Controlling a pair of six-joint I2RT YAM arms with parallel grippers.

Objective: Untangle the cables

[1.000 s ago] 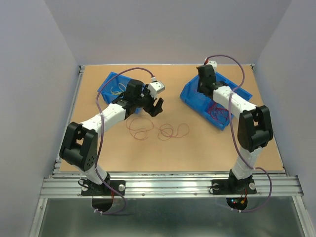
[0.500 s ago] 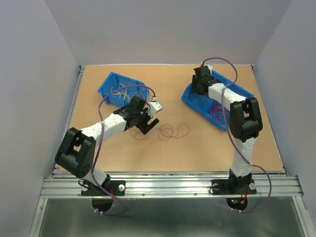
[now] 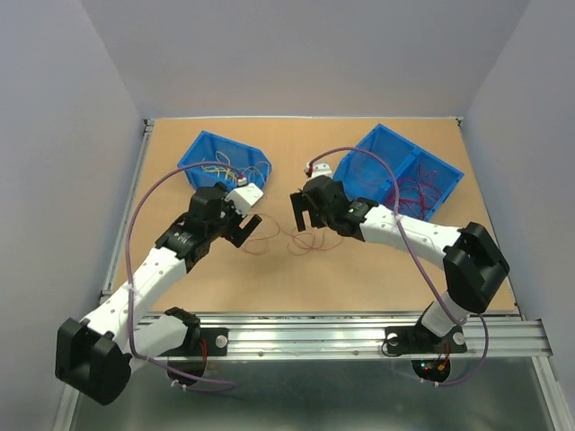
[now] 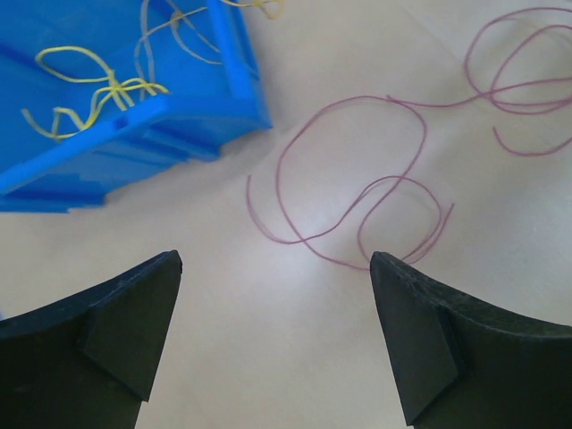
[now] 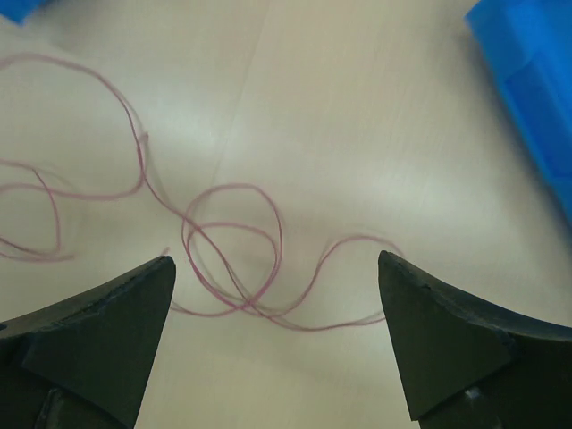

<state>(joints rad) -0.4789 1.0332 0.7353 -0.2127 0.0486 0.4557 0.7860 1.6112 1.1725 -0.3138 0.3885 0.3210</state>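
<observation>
Both end effectors are seen wide open, with nothing held. The left end effector (image 4: 274, 261) and right end effector (image 5: 276, 259) are held low over the tan wooden surface (image 3: 386, 269). They face each other across the thin, curly dark red cables (image 3: 310, 241), which lie loose below and just ahead of each pair of fingers.

Step judged: a pick by the right end effector alone, so the strands can be drawn apart.
- One strand should be taken by the right end effector, away from the crossings.
- The overlapped loops under the right end effector are best avoided.
- The fingers should be brought fully down to the surface, since wire this thin is likely to slip.

Hard to make out:
- The number of separate cables cannot be told, nor which strand passes over which.
- Strand ends are cut off at the wrist-view edges.
- The thin yellow wires (image 4: 98, 94) in the blue plastic bin (image 4: 237, 63), ahead-left of the left end effector, are only partly shown.
</observation>
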